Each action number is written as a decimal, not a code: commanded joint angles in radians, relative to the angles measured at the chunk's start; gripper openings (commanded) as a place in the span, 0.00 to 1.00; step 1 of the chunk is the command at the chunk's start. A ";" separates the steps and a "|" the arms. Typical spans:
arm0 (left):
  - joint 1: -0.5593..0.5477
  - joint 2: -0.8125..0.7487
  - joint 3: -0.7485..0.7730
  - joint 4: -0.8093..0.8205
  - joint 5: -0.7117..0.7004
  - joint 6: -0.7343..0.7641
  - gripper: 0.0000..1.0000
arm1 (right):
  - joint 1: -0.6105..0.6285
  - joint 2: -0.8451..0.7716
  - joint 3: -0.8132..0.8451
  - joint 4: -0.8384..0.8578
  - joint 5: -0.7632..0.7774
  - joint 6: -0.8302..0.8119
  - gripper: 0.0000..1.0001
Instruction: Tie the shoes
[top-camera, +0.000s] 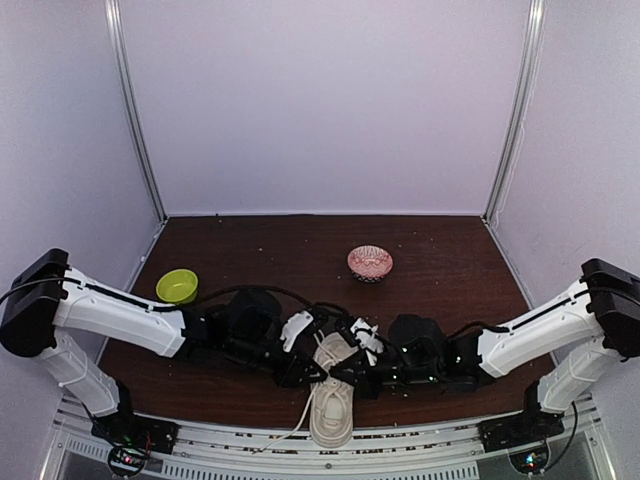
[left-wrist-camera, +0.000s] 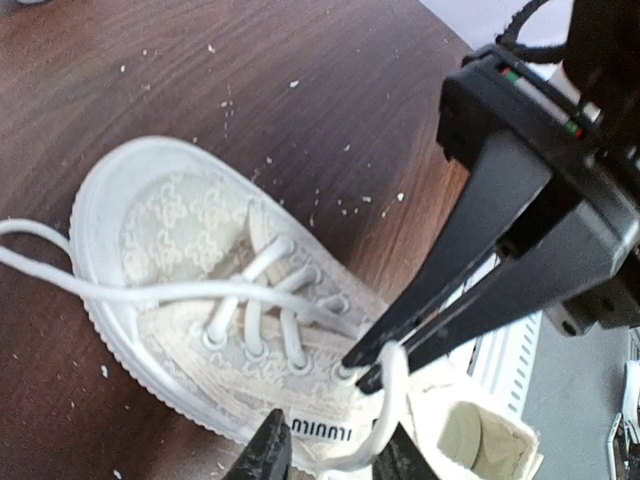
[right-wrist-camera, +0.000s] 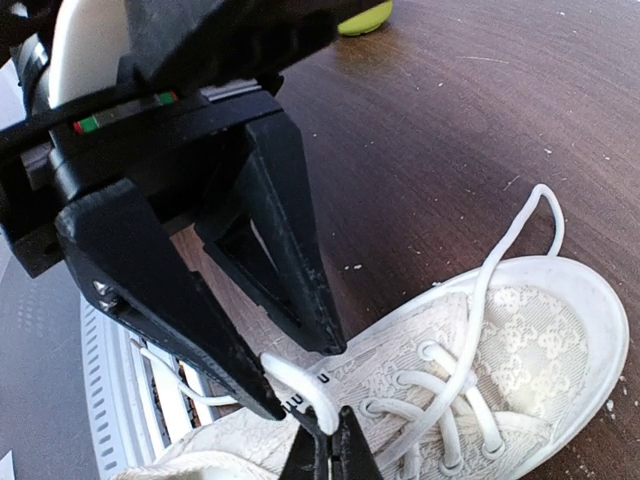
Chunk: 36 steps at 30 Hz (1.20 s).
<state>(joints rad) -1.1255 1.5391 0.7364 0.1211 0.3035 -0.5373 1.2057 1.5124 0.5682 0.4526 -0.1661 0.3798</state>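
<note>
A cream lace-patterned shoe (top-camera: 333, 405) lies at the table's near edge, its toe (left-wrist-camera: 170, 220) pointing away from the arms. Both grippers meet over its tongue end. My right gripper (right-wrist-camera: 328, 440) is shut on a loop of white lace (right-wrist-camera: 300, 385) beside the top eyelet; its thin tips (left-wrist-camera: 365, 368) pinch that lace in the left wrist view. My left gripper (left-wrist-camera: 332, 450) is open, and the same lace (left-wrist-camera: 385, 400) runs loosely between its fingers. In the right wrist view its two fingers (right-wrist-camera: 315, 320) straddle the lace. A second lace end trails across the toe (right-wrist-camera: 520, 350).
A lime-green bowl (top-camera: 177, 285) sits at the left of the brown table and a red-patterned bowl (top-camera: 370, 263) toward the back centre. A metal rail (top-camera: 420, 440) runs along the near edge under the shoe's heel. White crumbs dot the wood.
</note>
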 joint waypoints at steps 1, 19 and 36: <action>0.000 -0.002 -0.042 0.102 0.025 -0.036 0.31 | 0.002 -0.017 -0.022 0.057 0.032 0.035 0.00; -0.013 -0.009 -0.041 0.175 0.036 -0.018 0.00 | 0.003 -0.096 -0.058 0.125 0.030 0.126 0.47; -0.015 0.010 -0.037 0.198 0.050 -0.027 0.00 | 0.044 0.017 0.043 0.066 0.116 0.228 0.36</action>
<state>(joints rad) -1.1351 1.5394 0.6762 0.2623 0.3374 -0.5747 1.2358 1.5017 0.5739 0.5270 -0.0898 0.5755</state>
